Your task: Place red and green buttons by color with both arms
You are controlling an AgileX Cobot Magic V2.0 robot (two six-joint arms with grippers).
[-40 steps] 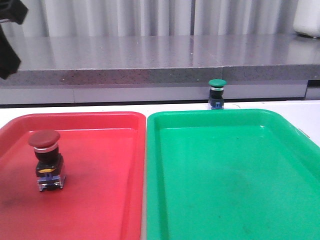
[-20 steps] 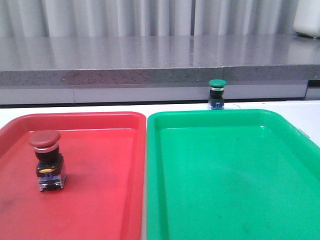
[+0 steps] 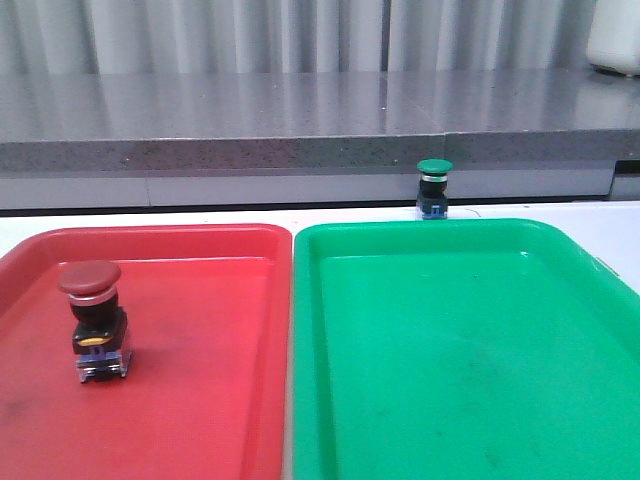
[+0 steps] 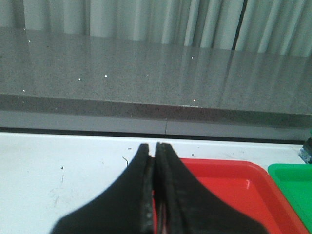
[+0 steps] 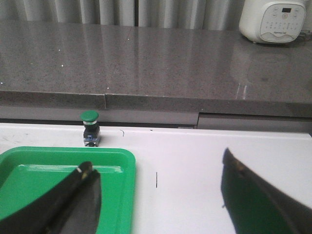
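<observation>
We see the red-capped mushroom push-button [image 3: 92, 320] standing upright inside the red plastic tray [image 3: 200, 400], near its left side; beside it lies the green plastic tray [image 3: 460, 380]; beyond that tray's far rim, on the white desk [image 3: 200, 215], stands the green-capped push-button [image 3: 434, 187]; our left pincer [image 4: 155, 161] is closed on nothing; our right pincer [image 5: 156, 195] gapes wide.

Looks like a robot test bench set up in a kitchen-like room. White table [image 3: 200, 215] pushed against a long grey speckled stone counter [image 3: 300, 110], with pale pleated curtains [image 3: 250, 35] behind it. White rice-cooker-type appliance [image 5: 273, 20] with a button panel sits on the counter. Red tray [image 3: 200, 400] and green tray [image 3: 450, 380] laid side by side read as a staged sorting setup, not home use.
</observation>
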